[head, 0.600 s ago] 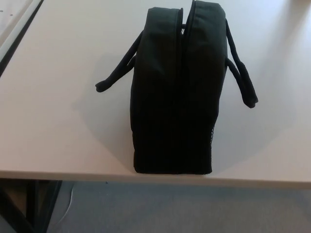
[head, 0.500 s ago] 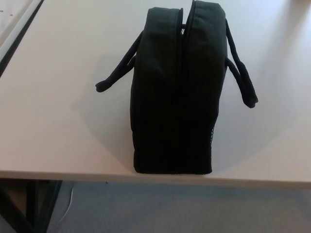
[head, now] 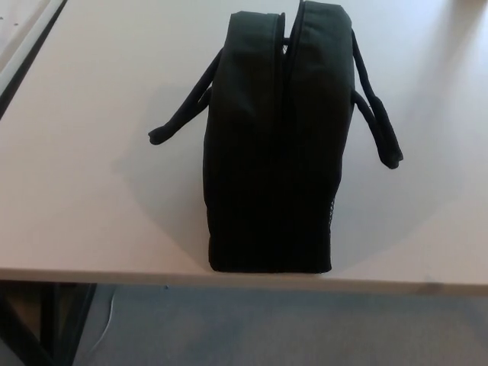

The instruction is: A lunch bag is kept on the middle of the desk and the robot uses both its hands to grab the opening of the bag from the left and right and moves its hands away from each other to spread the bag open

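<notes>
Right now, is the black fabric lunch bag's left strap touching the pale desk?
Not touching: the head view shows the left strap's end in the air above the desk.

No text, label, brand, number or sign can be read anywhere, neither on the black lunch bag (head: 274,145) nor on the pale desk (head: 91,191).

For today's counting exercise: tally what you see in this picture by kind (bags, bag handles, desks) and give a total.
Bag: 1
Handles: 2, left and right
Desk: 1
Total: 4
</notes>
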{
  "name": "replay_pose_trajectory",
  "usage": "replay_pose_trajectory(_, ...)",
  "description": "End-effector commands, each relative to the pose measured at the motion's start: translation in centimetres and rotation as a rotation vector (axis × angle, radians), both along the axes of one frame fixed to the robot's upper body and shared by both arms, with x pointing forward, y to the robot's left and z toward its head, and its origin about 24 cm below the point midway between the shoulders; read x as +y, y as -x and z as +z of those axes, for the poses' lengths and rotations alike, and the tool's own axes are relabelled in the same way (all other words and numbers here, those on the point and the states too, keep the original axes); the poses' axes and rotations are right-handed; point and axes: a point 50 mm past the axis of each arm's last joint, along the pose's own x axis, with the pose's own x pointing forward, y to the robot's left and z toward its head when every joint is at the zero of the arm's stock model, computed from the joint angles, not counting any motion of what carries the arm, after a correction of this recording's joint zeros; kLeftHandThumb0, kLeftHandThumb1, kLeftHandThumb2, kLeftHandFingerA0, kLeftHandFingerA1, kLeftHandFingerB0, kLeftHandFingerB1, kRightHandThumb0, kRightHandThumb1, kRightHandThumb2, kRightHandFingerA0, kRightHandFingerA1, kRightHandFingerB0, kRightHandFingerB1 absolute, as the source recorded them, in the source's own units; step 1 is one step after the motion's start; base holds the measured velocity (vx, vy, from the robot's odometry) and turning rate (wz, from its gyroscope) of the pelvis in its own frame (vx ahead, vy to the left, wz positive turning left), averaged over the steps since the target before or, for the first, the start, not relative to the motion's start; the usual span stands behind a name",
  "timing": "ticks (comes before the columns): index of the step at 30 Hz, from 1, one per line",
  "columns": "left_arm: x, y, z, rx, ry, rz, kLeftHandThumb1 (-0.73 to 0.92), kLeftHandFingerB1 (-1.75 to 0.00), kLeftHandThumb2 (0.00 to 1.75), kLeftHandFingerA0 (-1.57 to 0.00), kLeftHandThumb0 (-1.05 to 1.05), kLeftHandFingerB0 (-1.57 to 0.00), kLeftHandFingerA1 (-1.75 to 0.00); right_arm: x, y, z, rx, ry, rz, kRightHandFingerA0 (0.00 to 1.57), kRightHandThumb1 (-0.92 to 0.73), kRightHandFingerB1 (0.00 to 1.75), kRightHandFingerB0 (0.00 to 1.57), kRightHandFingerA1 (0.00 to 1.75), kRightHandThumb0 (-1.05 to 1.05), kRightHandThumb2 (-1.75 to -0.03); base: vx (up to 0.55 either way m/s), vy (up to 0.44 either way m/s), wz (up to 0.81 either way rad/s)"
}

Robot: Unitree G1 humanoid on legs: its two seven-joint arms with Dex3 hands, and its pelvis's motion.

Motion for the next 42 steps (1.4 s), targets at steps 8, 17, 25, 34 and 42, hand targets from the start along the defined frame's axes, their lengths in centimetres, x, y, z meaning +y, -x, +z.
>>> replay_pose_trajectory(8, 0.6, -9.7, 18.1, -0.768, -0.41, -0.159, 0.43, -0.32, 0.53, -0.4, -0.16, -0.29, -0.36, -0.1, -8.7, 18.0, -0.522, 0.526, 0.154, 0.73, -0.38, 0.33, 0.17, 0.62, -0.31, -0.56, 0.0, 0.0, 0.0)
replay_pose_trajectory(17, -2.6, -14.8, 21.7, -0.828, -0.66, -0.29, 0.39, -0.31, 0.51, -0.43, -0.16, -0.3, -0.37, 2.5, -12.0, 21.0, -0.491, 0.692, 0.26, 0.55, -0.44, 0.28, 0.17, 0.45, -0.36, -0.53, 0.0, 0.0, 0.0)
replay_pose_trajectory(25, -5.9, -18.3, 19.8, -0.616, -1.034, -0.489, 0.39, -0.39, 0.56, -0.46, -0.2, -0.37, -0.38, 4.2, -15.7, 19.2, -0.302, 1.003, 0.446, 0.32, -0.4, 0.36, 0.19, 0.42, -0.53, -0.66, 0.0, 0.0, 0.0)
replay_pose_trajectory(34, -9.7, -22.3, 16.5, -0.739, -1.381, -0.606, 0.56, -0.33, 0.6, -0.33, -0.02, -0.34, -0.33, 8.6, -18.6, 18.1, -0.225, 1.327, 0.624, 0.95, -0.54, 0.38, 0.56, 0.99, -0.5, -0.57, 0.0, 0.0, 0.0)
replay_pose_trajectory(42, -15.4, -24.6, 17.6, -0.928, -1.487, -0.664, 0.51, -0.38, 0.61, -0.29, -0.04, -0.46, -0.36, 12.8, -19.7, 13.1, -0.211, 1.55, 0.842, 0.83, -0.47, 0.42, 0.56, 1.07, -0.61, -0.63, 0.0, 0.0, 0.0)
